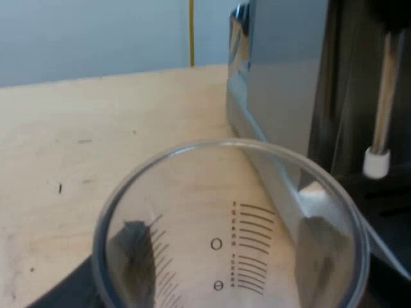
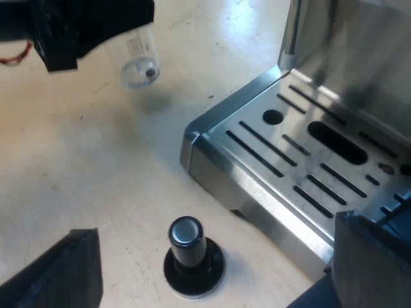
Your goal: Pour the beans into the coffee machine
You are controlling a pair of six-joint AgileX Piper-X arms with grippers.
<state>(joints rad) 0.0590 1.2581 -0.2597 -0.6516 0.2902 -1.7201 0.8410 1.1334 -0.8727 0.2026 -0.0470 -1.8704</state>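
Note:
My left gripper (image 2: 90, 25) is shut on a clear measuring glass (image 1: 231, 224), held tilted in the air over the wooden table beside the espresso machine (image 1: 276, 83). Looking into its mouth I see printed scale lines and dark fingers (image 1: 131, 256) through the wall, with a bean or so inside. From the right wrist view the glass (image 2: 138, 61) hangs off the corner of the machine's slotted drip tray (image 2: 308, 160), its shadow on the table below. My right gripper (image 2: 215, 269) stands open, fingers wide apart, above a black-knobbed tamper (image 2: 189, 253).
The tamper stands upright on the table close against the drip tray's edge. A steam wand (image 1: 382, 96) with a white tip hangs at the machine's front. Bare wooden table (image 1: 96, 128) stretches away from the machine toward a pale wall.

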